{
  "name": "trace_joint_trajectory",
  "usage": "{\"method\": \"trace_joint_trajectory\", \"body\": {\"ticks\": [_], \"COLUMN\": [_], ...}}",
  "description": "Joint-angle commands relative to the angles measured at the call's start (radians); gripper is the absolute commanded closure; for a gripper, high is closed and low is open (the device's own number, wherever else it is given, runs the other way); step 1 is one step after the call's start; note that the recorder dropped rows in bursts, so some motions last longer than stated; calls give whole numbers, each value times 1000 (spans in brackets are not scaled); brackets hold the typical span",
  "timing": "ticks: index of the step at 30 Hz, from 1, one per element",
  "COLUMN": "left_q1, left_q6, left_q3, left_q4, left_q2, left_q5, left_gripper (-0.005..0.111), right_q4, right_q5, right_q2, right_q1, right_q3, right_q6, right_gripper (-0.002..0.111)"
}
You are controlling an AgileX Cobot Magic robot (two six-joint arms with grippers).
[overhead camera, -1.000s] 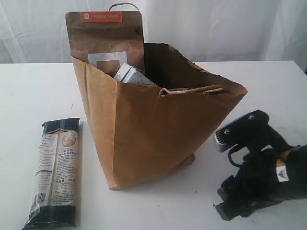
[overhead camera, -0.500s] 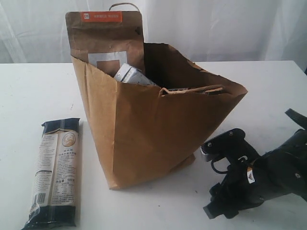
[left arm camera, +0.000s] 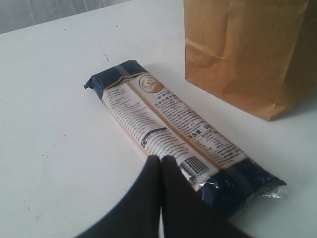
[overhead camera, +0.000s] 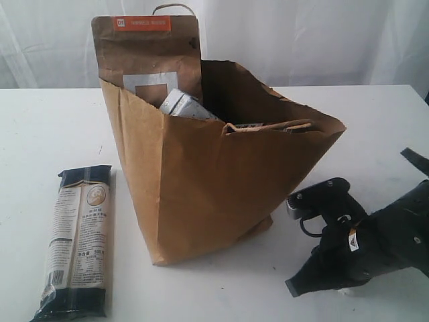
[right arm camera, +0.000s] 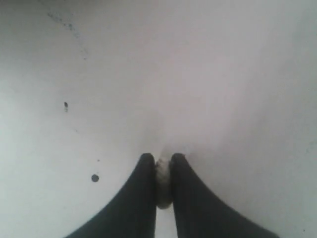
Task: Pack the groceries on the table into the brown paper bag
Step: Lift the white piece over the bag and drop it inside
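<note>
The brown paper bag [overhead camera: 214,188] stands open mid-table, also seen in the left wrist view [left arm camera: 247,49]. The brown windowed pouch [overhead camera: 147,54] sticks up out of its back, with a pale packet [overhead camera: 184,104] beside it inside. The long dark-blue noodle packet [overhead camera: 77,241] lies flat on the table to the bag's left. My left gripper [left arm camera: 161,158] is shut and empty, its tips over the barcode end of the noodle packet [left arm camera: 173,124]. My right gripper [overhead camera: 295,285] is low at the table right of the bag, its jaws [right arm camera: 162,158] shut on a small whitish thing [right arm camera: 163,186].
The white table [overhead camera: 40,134] runs wide on both sides of the bag. A white curtain hangs behind it. Dark specks [right arm camera: 94,177] mark the tabletop under the right gripper.
The right arm has dropped and shifted slightly, and its jaws have closed on the small whitish thing. The bag and noodle packet have not moved.
</note>
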Motion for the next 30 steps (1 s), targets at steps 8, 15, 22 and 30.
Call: {"method": "trace_joint_trajectory", "body": {"ticks": [8,15,22,30], "left_q1": [2,2,2,2], "left_q6": [-9,-9,-9,-9], "left_q3": [4,4,4,4], "left_q4": [2,2,2,2], "left_q2": [-5,-5,-5,-5], "left_q5": [-2,-2,-2,-2], "left_gripper": [107,107,107,107], "right_q4": [17,5,-2,50], "right_q5": [201,328,370,372], "right_q2": [-558,-800,-791,-522], "right_q1": [-9,-9,-9,41], "right_q3": [6,-33,-274,-536], "right_q6": [64,76,10,-147], "right_gripper": [108,108,108,108]}}
